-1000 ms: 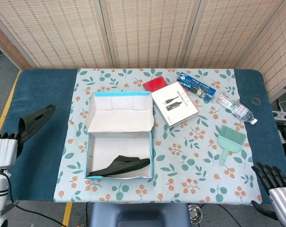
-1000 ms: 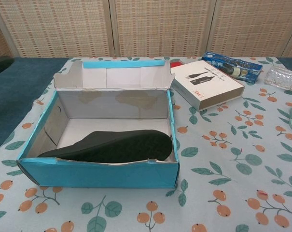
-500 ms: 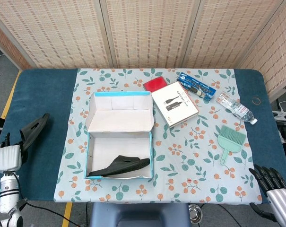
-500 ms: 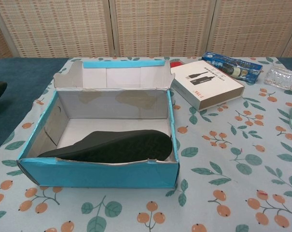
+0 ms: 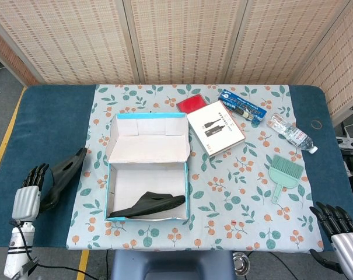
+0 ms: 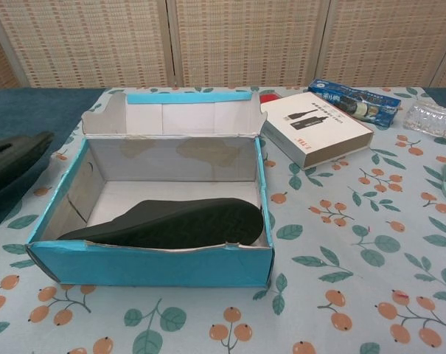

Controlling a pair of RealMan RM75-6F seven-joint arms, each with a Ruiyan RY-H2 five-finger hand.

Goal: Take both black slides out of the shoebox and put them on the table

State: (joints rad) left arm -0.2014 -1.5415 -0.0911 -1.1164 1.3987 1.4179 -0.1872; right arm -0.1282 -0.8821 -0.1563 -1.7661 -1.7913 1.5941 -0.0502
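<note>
The open blue shoebox (image 5: 186, 192) (image 6: 149, 267) stands on the floral cloth with its lid folded back. One black slide (image 5: 150, 205) (image 6: 175, 223) lies inside, leaning against the front wall. My left hand (image 5: 29, 191) holds the other black slide (image 5: 66, 173) (image 6: 12, 158) over the blue table left of the box, its toe pointing up toward the cloth edge. At the table's near right corner my right hand (image 5: 334, 220) holds nothing, its fingers apart. Neither hand shows in the chest view.
Behind and right of the box lie a white boxed book (image 5: 216, 127), a red item (image 5: 191, 104), a blue packet (image 5: 241, 105), a plastic bottle (image 5: 290, 132) and a green hand brush (image 5: 284, 174). The cloth (image 5: 234, 198) covers the table's middle.
My left hand has carried its slide rightward and nearer, from the table's far left edge to just beside the cloth. The right hand has hardly moved.
</note>
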